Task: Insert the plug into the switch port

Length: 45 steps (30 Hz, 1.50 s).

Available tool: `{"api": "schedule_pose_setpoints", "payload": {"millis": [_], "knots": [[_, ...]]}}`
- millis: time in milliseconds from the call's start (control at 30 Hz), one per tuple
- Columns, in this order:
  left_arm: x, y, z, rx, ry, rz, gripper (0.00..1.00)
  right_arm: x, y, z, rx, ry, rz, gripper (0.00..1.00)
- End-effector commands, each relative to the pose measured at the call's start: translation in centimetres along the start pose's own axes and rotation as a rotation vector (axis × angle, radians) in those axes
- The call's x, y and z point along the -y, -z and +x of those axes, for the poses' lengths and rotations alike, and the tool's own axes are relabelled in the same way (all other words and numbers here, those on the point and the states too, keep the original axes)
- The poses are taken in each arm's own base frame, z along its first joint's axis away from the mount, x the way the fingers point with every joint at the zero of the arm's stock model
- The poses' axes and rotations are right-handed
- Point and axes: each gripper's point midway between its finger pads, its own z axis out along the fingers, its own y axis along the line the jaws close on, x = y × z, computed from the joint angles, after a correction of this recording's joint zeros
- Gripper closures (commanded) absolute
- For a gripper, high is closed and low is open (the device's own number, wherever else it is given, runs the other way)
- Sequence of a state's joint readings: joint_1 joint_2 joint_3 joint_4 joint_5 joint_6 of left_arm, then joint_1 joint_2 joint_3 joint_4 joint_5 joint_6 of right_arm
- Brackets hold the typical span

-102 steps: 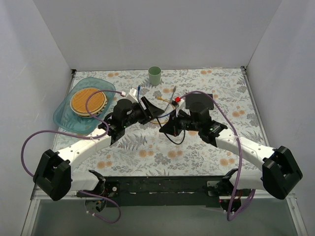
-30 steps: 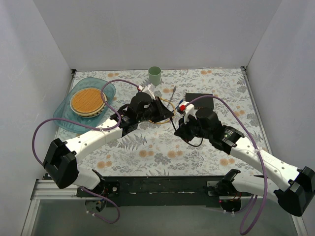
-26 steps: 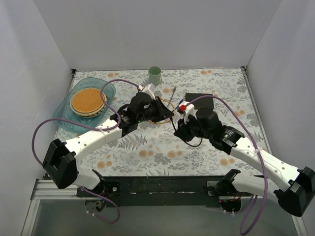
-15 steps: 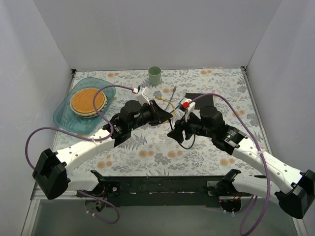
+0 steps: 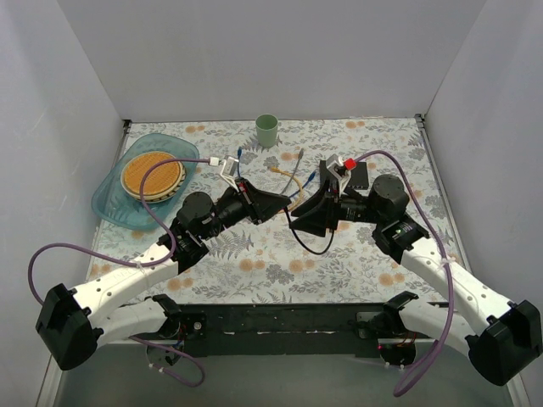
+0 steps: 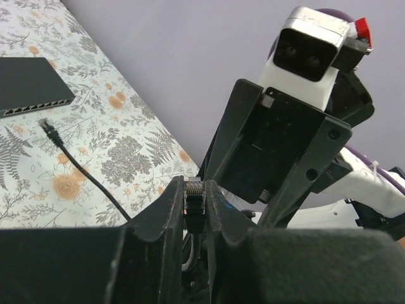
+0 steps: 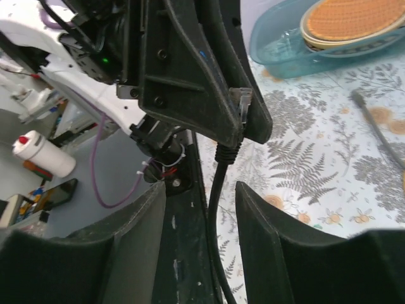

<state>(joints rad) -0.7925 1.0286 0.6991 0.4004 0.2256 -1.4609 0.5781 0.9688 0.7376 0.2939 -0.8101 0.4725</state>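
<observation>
My left gripper (image 6: 194, 183) is shut on the plug (image 6: 194, 197), a black network plug whose clear tip points out between the fingers. Its black cable (image 7: 215, 209) hangs down between the jaws of my right gripper (image 7: 199, 190), which stands open and touches neither side of it. In the top view the left gripper (image 5: 284, 203) and right gripper (image 5: 297, 222) face each other tip to tip above mid-table. The switch (image 6: 28, 82), a flat dark box with a row of sockets, lies on the table; the right wrist partly hides the switch (image 5: 361, 174). A second plug end (image 6: 43, 122) lies near it.
A green cup (image 5: 266, 130) stands at the back. A teal tray (image 5: 114, 208) with stacked plates (image 5: 153, 174) sits at the left. Loose yellow and grey cables (image 5: 293, 170) lie behind the grippers. The black cable loops on the cloth (image 5: 307, 246). White walls enclose three sides.
The right gripper has gone from shut to open and turned to face the left gripper. The left arm has risen, and its gripper has closed on the plug.
</observation>
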Motion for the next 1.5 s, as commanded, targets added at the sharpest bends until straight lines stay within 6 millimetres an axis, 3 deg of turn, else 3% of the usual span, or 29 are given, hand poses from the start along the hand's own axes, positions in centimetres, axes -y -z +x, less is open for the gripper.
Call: {"api": "schedule_pose_setpoints", "payload": {"millis": [0, 167, 433, 567, 933, 1067, 1167, 1200, 1300, 1333, 1400, 1433, 1467], "knots": [[1.8, 0.2, -0.3, 0.008, -0.036, 0.088, 1.0, -2.8, 0.0, -0.9, 0.024, -0.003, -0.156, 0.47], [1.8, -0.1, -0.1, -0.009, -0.037, 0.096, 1.0, -2.3, -0.3, -1.0, 0.034, -0.033, -0.142, 0.54], [2.3, 0.0, 0.0, -0.018, -0.045, 0.12, 1.0, -1.3, -0.9, -1.3, 0.058, -0.056, -0.123, 0.55], [2.5, 0.1, -0.2, -0.013, -0.05, 0.125, 1.0, -0.9, -1.2, -1.6, 0.064, -0.071, -0.112, 0.7], [2.5, 0.1, 0.5, -0.031, -0.062, 0.15, 1.0, 0.1, -1.5, -2.7, 0.126, -0.074, -0.079, 0.79], [2.0, 0.1, 0.7, -0.032, -0.072, 0.135, 1.0, 0.6, -1.3, -2.9, 0.135, -0.079, -0.063, 0.99], [1.5, 0.0, 0.7, -0.027, -0.081, 0.111, 1.0, 1.3, -0.9, -2.8, 0.142, -0.085, -0.039, 0.99], [1.3, 0.1, 0.7, -0.028, -0.086, 0.101, 0.97, 1.7, -0.8, -2.7, 0.138, -0.096, -0.024, 0.99], [0.1, 0.1, 0.3, -0.008, -0.094, 0.03, 0.41, 4.6, 0.3, -2.2, 0.129, -0.12, 0.083, 0.99], [-0.5, 0.1, 0.1, 0.004, -0.095, -0.004, 0.17, 6.2, 1.2, -2.7, 0.149, -0.121, 0.145, 0.99], [-2.5, 0.1, -0.9, 0.044, -0.088, -0.131, 0.02, 9.0, 2.6, -1.7, 0.125, -0.151, 0.257, 0.99], [-3.4, 0.1, -1.2, 0.056, -0.092, -0.18, 0.02, 11.7, 4.1, -1.9, 0.143, -0.164, 0.367, 0.99], [-4.7, 0.1, -2.2, 0.102, -0.1, -0.262, 0.02, 13.0, 5.0, -2.1, 0.146, -0.161, 0.428, 0.99]]}}
